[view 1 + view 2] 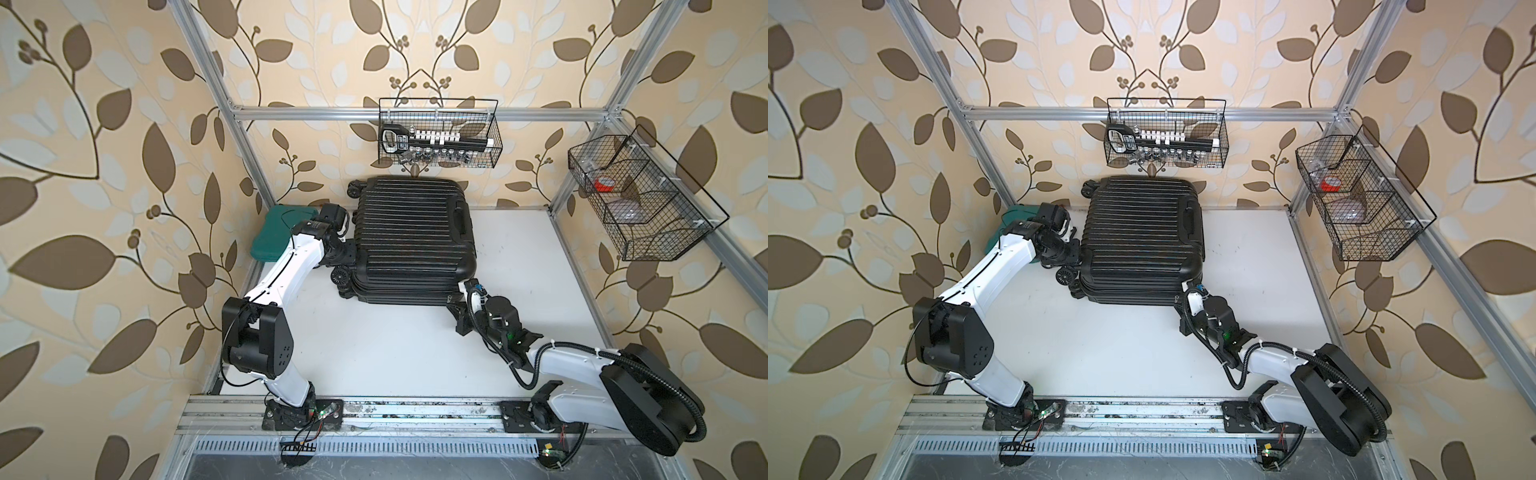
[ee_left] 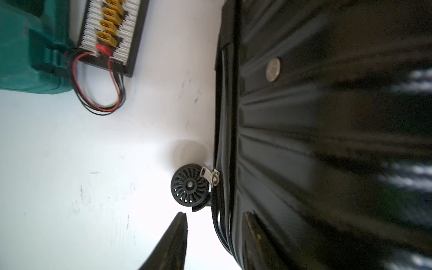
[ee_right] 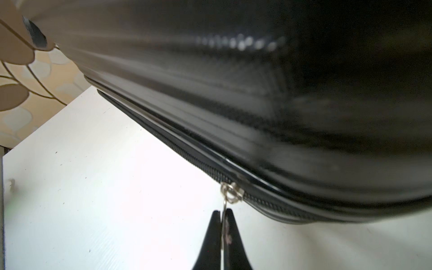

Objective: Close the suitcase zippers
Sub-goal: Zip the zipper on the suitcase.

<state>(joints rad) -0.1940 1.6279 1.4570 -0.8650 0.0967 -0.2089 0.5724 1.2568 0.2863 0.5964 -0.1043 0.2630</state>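
Note:
The black ribbed suitcase [image 1: 411, 241] lies flat, its lid down, at the back of the white table in both top views. My right gripper [image 3: 224, 211] is at its near right corner [image 1: 459, 286], shut on the thin silver pull of a zipper slider [image 3: 231, 192]. The zipper track [image 3: 187, 159] shows no parted stretch on either side of the slider. My left gripper [image 2: 217, 215] is at the suitcase's left side, by the casters, and stands open. One of its fingers [image 2: 182, 233] is over the table and the other over the shell, with the rim between them. A second silver pull [image 2: 211, 176] hangs by a caster wheel [image 2: 189, 184].
A teal tool case [image 1: 282, 232] sits left of the suitcase, with a connector board and looped red and black wires [image 2: 109, 35] beside it. Wire baskets hang on the back rail [image 1: 438, 133] and right rail [image 1: 640, 199]. Aluminium frame posts edge the table.

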